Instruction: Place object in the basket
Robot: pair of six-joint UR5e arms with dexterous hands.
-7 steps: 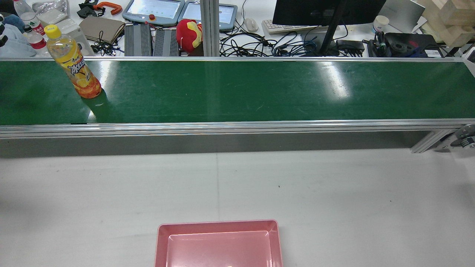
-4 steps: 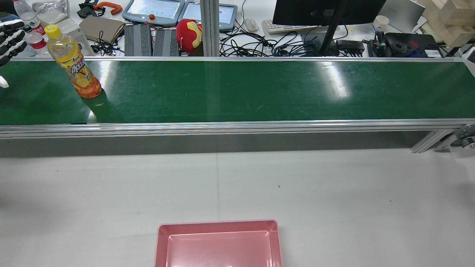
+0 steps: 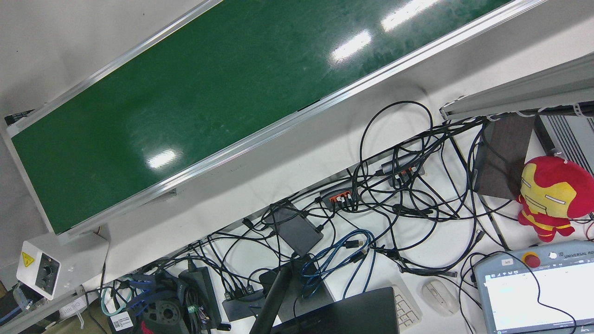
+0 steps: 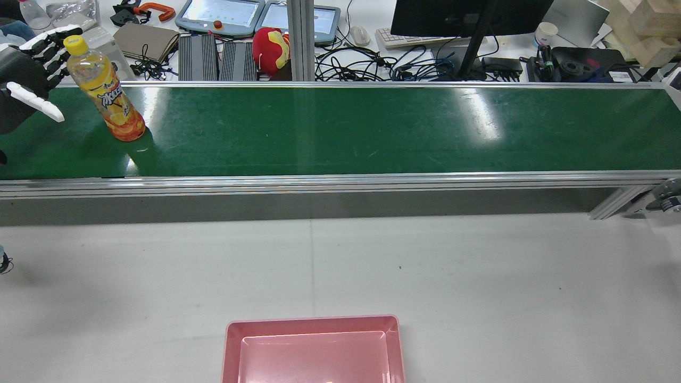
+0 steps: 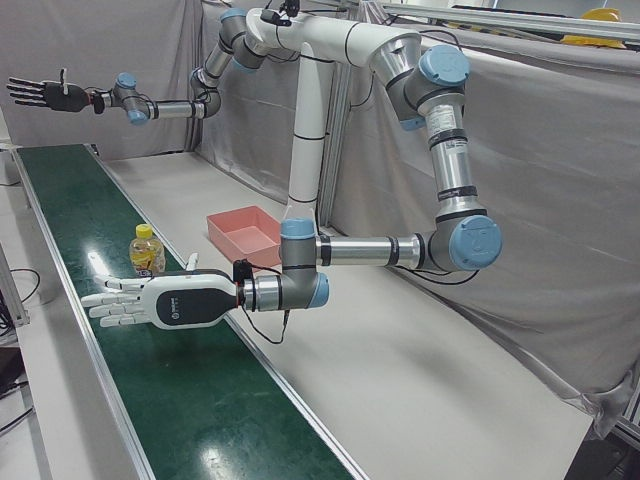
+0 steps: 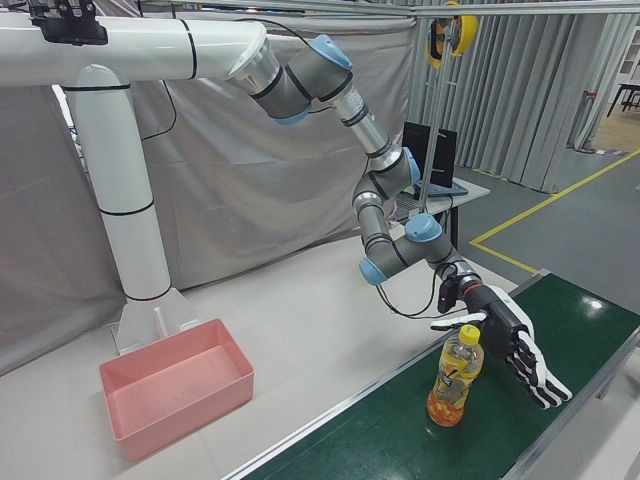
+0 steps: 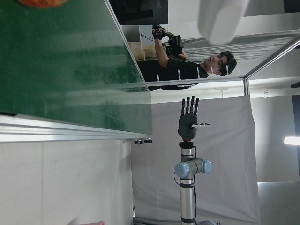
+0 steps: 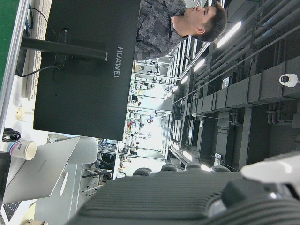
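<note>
A bottle of orange drink with a yellow cap [image 4: 106, 90] stands upright on the green conveyor belt [image 4: 340, 127] at the far left of the rear view. My left hand [image 4: 29, 80] is open with fingers spread, just left of the bottle and apart from it. The right-front view shows the same hand [image 6: 512, 348] beside the bottle [image 6: 455, 385], and the left-front view shows the hand [image 5: 165, 300] next to the bottle [image 5: 147, 251]. My right hand [image 5: 45, 93] is open, raised high far down the belt. The pink basket [image 4: 313, 324] lies on the white table at the near edge.
An aluminium rail [image 4: 340, 183] edges the belt on the table side. Behind the belt is a desk with cables, a monitor [image 4: 468, 16], teach pendants and a red plush toy [image 4: 271, 50]. The front view shows only belt [image 3: 209, 93] and the desk clutter.
My left hand has come in from the left edge of the rear view and moved right, up to the bottle. The bottle and basket have not moved.
</note>
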